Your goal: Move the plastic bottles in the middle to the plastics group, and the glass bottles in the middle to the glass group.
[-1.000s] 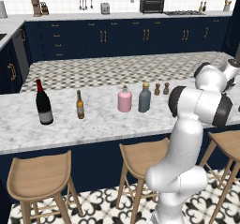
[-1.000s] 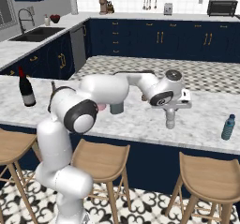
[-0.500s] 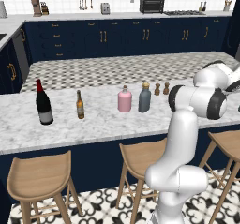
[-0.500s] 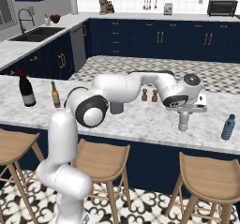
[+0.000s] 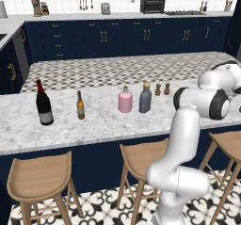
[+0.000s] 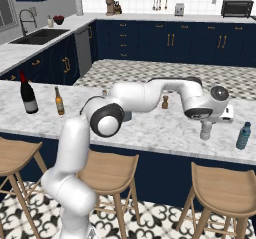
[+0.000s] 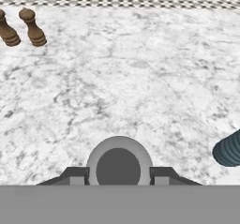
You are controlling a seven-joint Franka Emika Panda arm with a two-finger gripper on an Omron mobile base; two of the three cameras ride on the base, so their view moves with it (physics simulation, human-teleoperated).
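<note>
Moved right along counter: end effector (image 7: 118, 177); closed on grey bottle (image 6: 205, 131), seated between fingers (image 7: 161, 175)

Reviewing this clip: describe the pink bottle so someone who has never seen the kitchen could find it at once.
On the marble island counter, a loose row of bottles stands left of the white arm. The pink bottle is third from the left, beside a slate-blue bottle. It is the only pink one, squat with a narrow neck.

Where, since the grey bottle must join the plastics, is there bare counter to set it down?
Bare marble spreads between the shakers and the blue bottle, beneath the grey bottle in the pincer. Another patch lies between the amber bottle and the pink bottle. Crowded: pink bottle to shakers.
</note>
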